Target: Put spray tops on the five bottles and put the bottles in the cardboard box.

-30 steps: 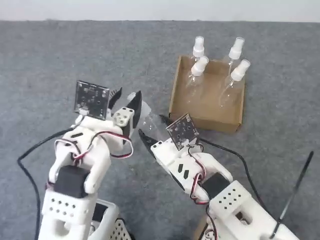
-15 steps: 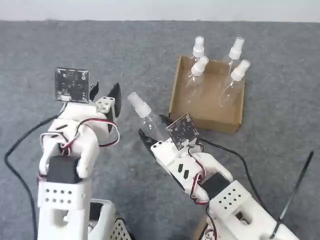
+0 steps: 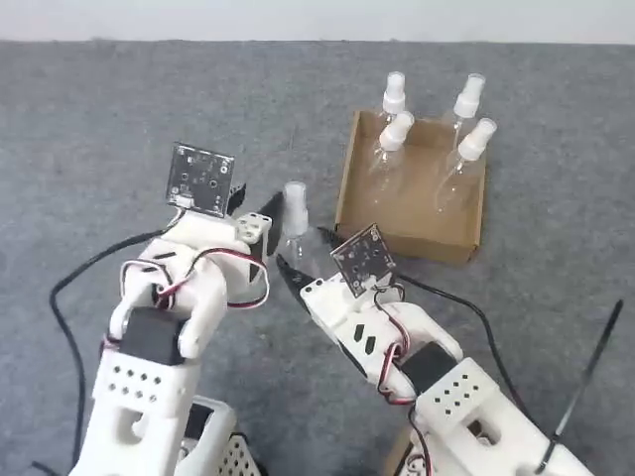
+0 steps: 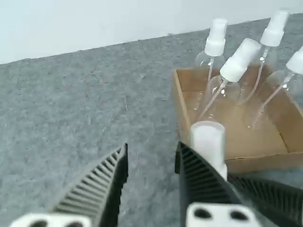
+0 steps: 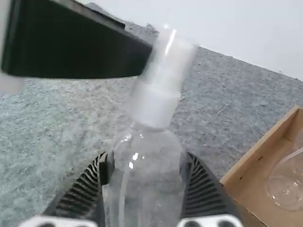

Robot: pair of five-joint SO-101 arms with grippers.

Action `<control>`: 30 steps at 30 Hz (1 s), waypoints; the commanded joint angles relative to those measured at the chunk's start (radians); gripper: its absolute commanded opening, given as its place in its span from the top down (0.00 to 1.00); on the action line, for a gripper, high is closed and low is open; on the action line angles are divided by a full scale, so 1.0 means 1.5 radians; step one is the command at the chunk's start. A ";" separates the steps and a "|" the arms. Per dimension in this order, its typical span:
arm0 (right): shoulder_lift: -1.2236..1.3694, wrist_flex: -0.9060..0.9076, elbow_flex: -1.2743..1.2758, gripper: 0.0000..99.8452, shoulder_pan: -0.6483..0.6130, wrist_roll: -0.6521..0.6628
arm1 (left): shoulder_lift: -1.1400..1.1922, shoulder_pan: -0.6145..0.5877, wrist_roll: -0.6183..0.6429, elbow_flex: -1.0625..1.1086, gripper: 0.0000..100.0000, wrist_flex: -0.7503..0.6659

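Sitting between the ribbed black fingers of the right gripper (image 5: 146,165), a clear plastic bottle (image 5: 142,151) is clamped by its rounded body, and a thin dip tube shows through its wall. It is close to upright, just left of the box's near left corner in the high view. On its neck is a white spray top (image 5: 161,80), a smooth cylinder with a wider collar below.

The left gripper (image 4: 151,149) is at the height of that top with its jaws a moderate way apart and nothing between them. The top stands outside the gap, just beside one finger, and whether it touches that finger cannot be told. These fingers are also black, with fine ridges on their inner faces.

A shallow, square, brown cardboard box (image 3: 407,238) lies just to the right of the held bottle. Four more bottles (image 3: 451,178) stand in it, two by two, each clear with a white spray top. That makes five bottles and five tops.

Everything rests on a grey mat (image 3: 149,99) with a rough, felt-like nap. The two arms (image 3: 159,327) are white moulded plastic, looped with red, white and black wires (image 3: 164,290), and each carries one small square camera board (image 3: 201,178) at the wrist.
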 commanded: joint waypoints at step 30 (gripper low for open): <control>0.193 0.219 -0.437 0.99 0.063 -0.015 | -0.373 0.094 -0.057 0.274 0.74 -0.004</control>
